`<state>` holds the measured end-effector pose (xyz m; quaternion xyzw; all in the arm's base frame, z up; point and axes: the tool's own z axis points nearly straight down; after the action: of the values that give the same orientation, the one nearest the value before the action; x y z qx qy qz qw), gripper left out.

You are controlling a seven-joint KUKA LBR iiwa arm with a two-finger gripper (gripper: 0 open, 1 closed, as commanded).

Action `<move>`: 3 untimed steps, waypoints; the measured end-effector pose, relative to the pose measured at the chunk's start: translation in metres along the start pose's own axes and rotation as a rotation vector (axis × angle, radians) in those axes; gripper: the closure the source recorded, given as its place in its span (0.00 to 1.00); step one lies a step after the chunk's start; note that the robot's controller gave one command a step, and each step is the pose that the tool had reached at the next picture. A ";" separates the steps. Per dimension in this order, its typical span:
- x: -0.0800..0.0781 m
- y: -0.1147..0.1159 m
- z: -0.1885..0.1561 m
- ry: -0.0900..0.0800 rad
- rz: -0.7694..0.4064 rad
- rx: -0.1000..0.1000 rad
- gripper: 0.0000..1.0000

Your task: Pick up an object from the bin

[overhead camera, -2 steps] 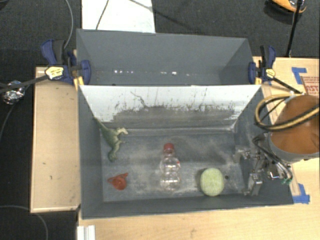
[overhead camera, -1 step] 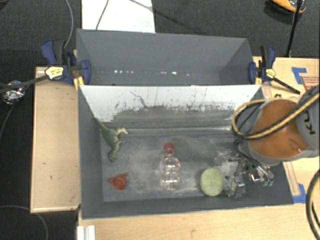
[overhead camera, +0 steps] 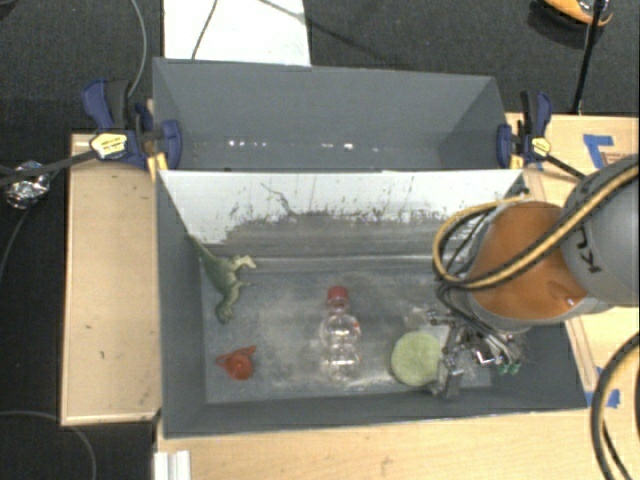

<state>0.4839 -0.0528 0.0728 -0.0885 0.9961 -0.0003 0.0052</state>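
Though the gripper (overhead camera: 452,370) is low in the bin's (overhead camera: 300,413) near-right corner, just beside a round green thing (overhead camera: 413,358), nothing's lifted yet. Can't tell if claw's wide or narrow. Grasp & lift remain, approx.

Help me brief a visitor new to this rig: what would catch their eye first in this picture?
First the arm's orange-covered wrist at the right of the bin, its gripper down beside a pale green round thing near the front wall. Next a clear bottle with a red cap lying mid-bin, then a green toy dinosaur at the left and a small red thing in front of it.
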 end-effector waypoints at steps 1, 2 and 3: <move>-0.001 0.026 0.003 0.005 -0.171 0.000 1.00; -0.001 0.026 0.003 0.005 -0.173 0.001 1.00; -0.017 0.031 -0.118 0.002 -0.124 0.001 1.00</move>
<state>0.4942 -0.0193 0.1912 -0.1502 0.9887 -0.0012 0.0042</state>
